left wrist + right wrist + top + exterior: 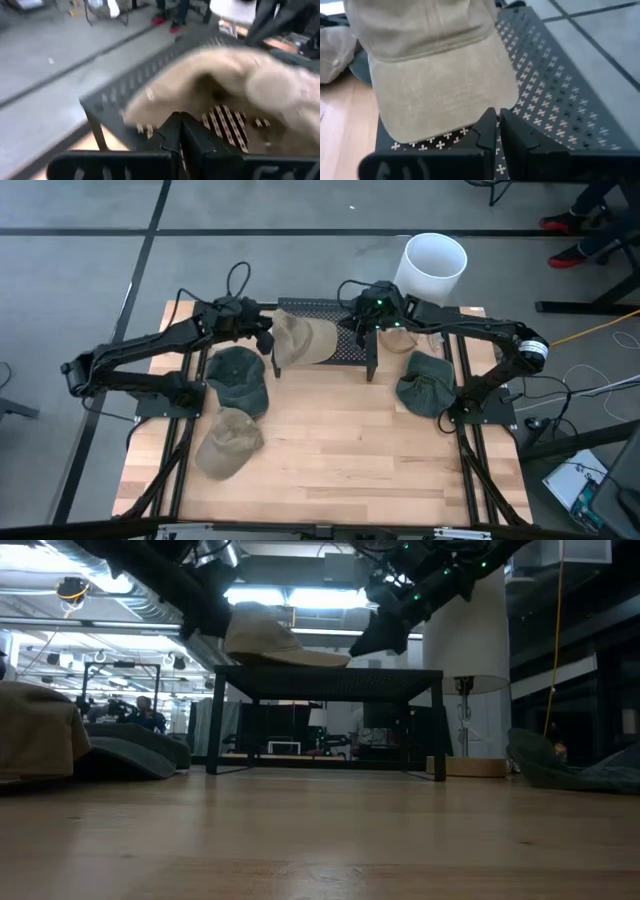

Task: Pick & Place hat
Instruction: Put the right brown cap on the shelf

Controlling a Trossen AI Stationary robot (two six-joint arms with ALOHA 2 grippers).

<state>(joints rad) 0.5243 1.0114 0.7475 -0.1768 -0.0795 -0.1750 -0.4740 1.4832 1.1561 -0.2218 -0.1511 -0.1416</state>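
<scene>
Tan hat (303,337) lies on the black perforated rack (345,352) at the far side of the wooden table (340,445), its brim pointing toward the right arm. In the low view the hat (272,640) sits flat on the rack top (330,675), crown to the left, brim to the right.

Left gripper (262,332) is at the crown end of the hat; its fingers (172,137) are pressed together with nothing between them, just short of the hat's back edge (225,85). That view is blurred, so contact with the fabric is uncertain.

Right gripper (362,325) is at the brim end, above the rack. Its fingers (487,131) stand almost together with a thin slit between them, at the edge of the brim (440,100); the brim does not appear to be pinched.

Other items on the table: a dark green hat (238,378) beside the left arm, a second tan hat (228,444) nearer the front, and another dark green hat (425,385) beside the right arm. A white bucket (433,266) stands beyond the table's far right corner.
</scene>
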